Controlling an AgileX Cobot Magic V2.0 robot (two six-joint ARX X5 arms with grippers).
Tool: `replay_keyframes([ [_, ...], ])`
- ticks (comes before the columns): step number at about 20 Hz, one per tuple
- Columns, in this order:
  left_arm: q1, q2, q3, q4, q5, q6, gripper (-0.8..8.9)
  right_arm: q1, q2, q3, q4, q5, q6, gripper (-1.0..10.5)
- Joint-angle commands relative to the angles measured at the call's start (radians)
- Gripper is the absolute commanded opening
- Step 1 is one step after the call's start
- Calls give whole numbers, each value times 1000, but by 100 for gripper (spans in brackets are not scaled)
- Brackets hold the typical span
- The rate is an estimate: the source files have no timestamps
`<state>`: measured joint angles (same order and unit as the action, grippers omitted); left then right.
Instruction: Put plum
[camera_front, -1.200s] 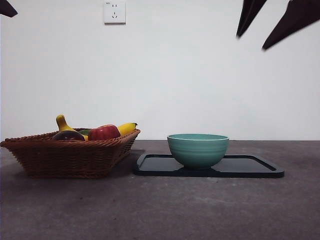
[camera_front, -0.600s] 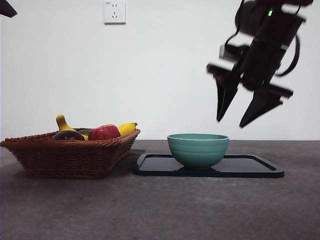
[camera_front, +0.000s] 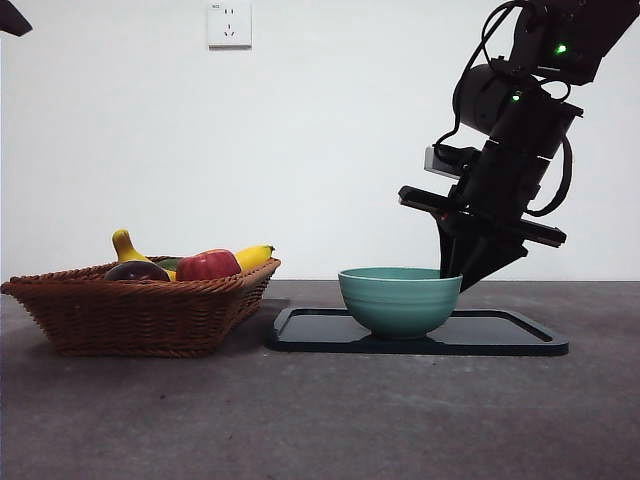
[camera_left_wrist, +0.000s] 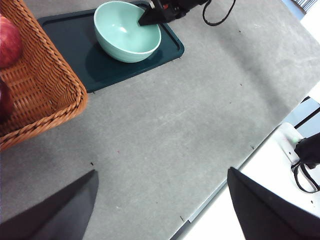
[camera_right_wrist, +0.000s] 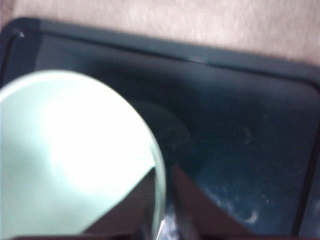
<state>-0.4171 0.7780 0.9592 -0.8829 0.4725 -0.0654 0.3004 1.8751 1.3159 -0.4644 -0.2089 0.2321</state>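
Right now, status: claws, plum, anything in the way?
Right claw straddling the pale green ceramic bowl rim on the dark tray. Left claw open, idle. Dark maroon plum in the brown wicker basket, untouched.

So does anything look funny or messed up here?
One thing: the right gripper is pinching the rim of the green bowl on the dark tray, not going for the plum, which sits in the wicker basket. Nothing is spilled or broken.
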Motion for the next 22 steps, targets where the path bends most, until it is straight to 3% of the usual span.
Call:
replay_keyframes([
  [1, -5, 6, 12, 8, 4, 12, 397, 5, 16, 26, 10, 0, -2, 10],
  [7, -5, 6, 12, 8, 3, 13, 397, 5, -121, 26, -26, -2, -4, 10],
  [14, -5, 6, 12, 8, 3, 13, 397, 58, -406, 14, -259, -29, -65, 10],
  [22, -5, 6, 12, 8, 3, 24, 397, 165, -694, -298, -203, -26, -56, 10],
])
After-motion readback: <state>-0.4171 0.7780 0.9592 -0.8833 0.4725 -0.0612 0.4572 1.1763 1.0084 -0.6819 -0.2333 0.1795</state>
